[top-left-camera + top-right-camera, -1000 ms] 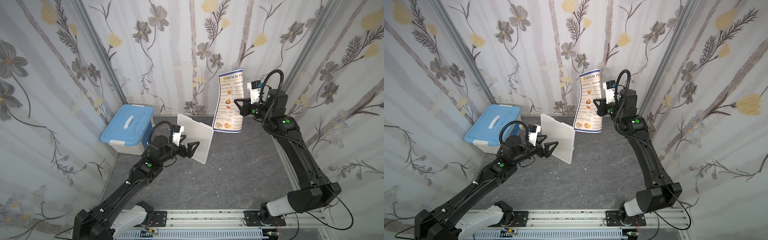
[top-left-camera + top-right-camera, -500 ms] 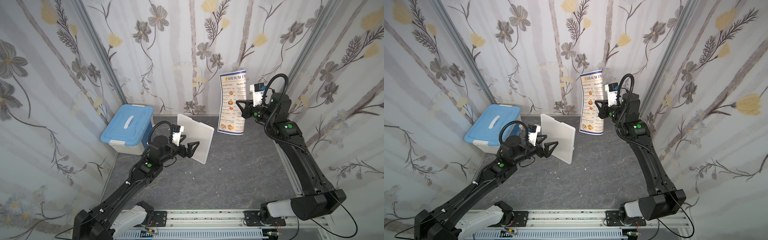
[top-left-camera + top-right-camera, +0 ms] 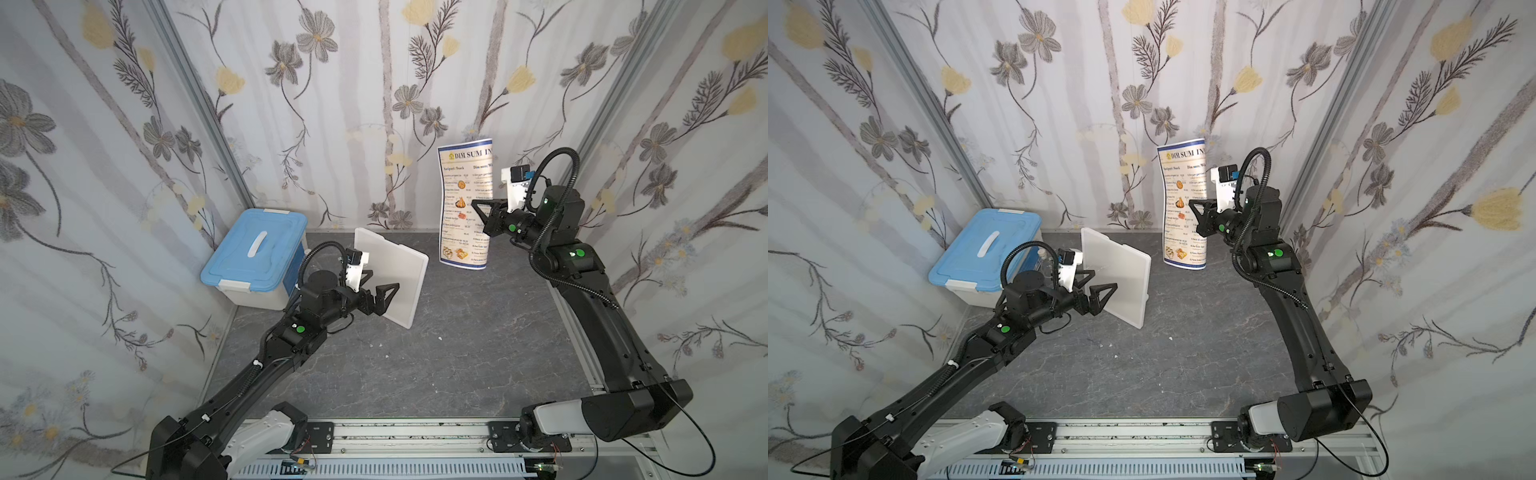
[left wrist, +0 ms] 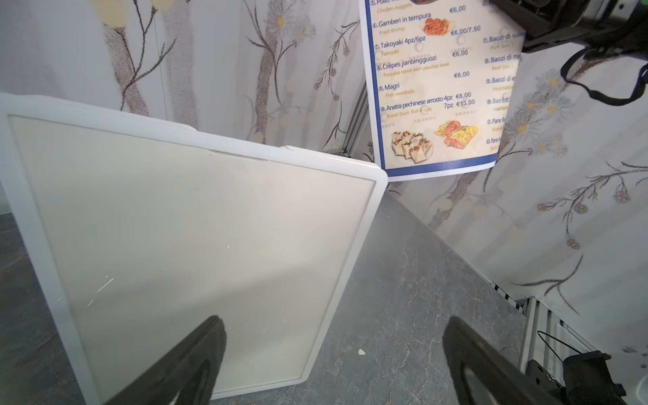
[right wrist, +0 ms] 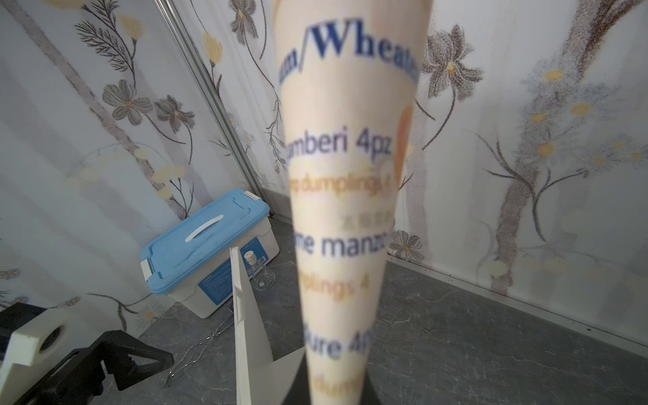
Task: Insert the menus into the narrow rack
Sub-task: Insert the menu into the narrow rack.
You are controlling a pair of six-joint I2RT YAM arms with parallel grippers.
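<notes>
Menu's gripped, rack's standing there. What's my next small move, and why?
Probably shift the right gripper sideways to bring the menu above the top edge of the rack: the sheet hangs upright beside it, not over it, and the open left gripper isn't holding the rack.

The menu [image 3: 455, 187] is white with a blue border, the rack [image 3: 399, 262] milky white, the box lid [image 3: 241, 266] light blue.

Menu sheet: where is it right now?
In both top views the menu hangs upright, clamped in the right gripper near the back wall, apart from the white rack standing to its left.
</notes>
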